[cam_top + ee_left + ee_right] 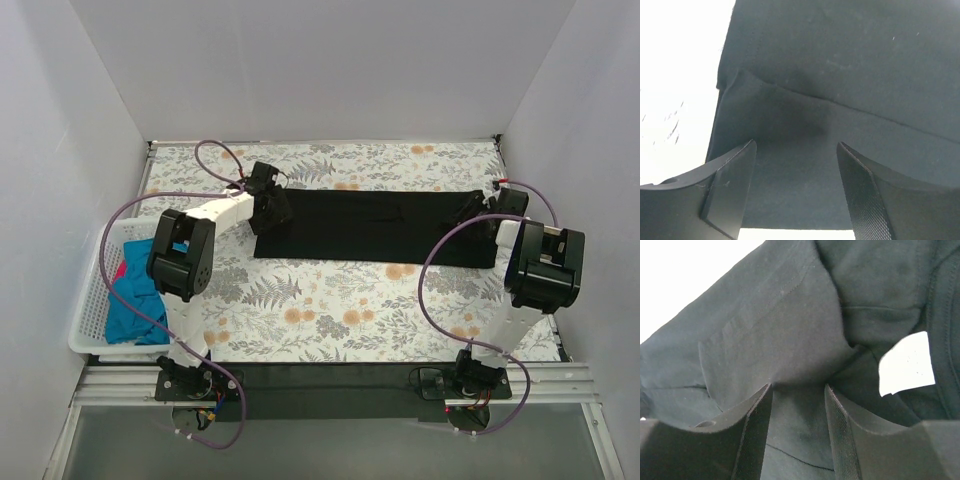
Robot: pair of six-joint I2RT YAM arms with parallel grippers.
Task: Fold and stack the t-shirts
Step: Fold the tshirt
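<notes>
From above, we see the black t-shirt (375,228) lying flat across the far half of the floral table (330,305), with the left gripper (270,205) at its left end and the right gripper (480,215) at its right end. A blue t-shirt (130,308) and pink cloth (120,270) sit in the white basket (80,335) at left. At the left wrist, the fingers (730,185) stand apart over the shirt's edge. At the right wrist, the fingers (755,430) are apart too — rumpled black cloth shows between them.

The left arm (182,255) hides part of the teal shirt (128,310) in the basket (84,332) at the counter's (330,310) left edge; the 2 wrist views crop the black shirt (850,75).
</notes>
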